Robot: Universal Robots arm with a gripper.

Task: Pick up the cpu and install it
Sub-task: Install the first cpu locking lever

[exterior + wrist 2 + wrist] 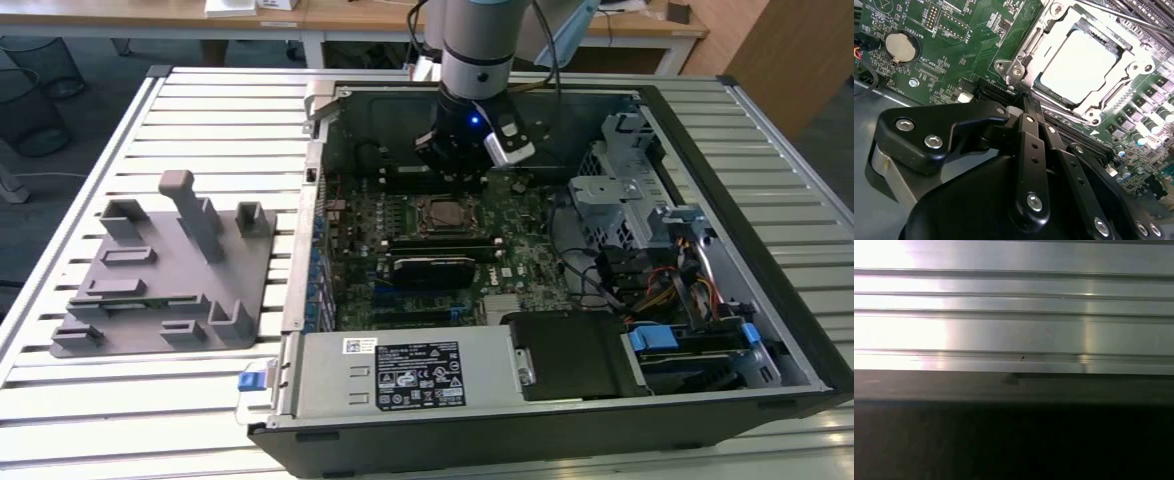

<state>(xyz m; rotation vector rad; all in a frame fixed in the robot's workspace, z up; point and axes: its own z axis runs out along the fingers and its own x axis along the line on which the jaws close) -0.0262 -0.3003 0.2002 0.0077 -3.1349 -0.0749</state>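
Cpu (1079,67) edges hidden under socket frame (1019,70).

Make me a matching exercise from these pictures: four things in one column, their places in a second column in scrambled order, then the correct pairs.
Things:
1. cpu
2. gripper
3. grey tray
4. coin battery

Places:
A. on the slatted table, to the exterior view's left of the computer case
B. seated in the motherboard socket
C. above the motherboard, inside the case
D. in a round holder on the green board

Pairs: 1-B, 2-C, 3-A, 4-D
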